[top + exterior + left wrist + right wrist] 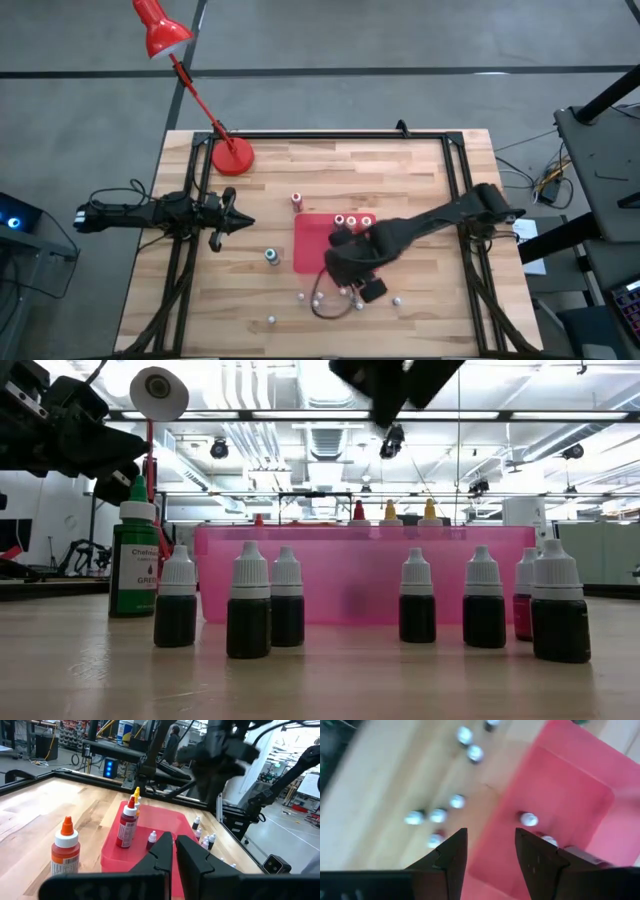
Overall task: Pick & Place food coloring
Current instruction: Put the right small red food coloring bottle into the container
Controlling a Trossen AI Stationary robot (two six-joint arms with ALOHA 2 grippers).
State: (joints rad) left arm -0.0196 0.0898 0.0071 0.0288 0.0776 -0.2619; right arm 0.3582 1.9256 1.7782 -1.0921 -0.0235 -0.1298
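Hovering over the near edge of the red tray [312, 250], the right claw [490, 851] is seen released, its fingers parted with nothing between them. Below it, small dark food coloring bottles [527, 819] with pale caps are found upright inside the tray, and more are scattered on the desk [420, 175] just beside it. Larger orange and red bottles are visible nearby. The left claw [173, 851] is held clenched at the desk's left side.
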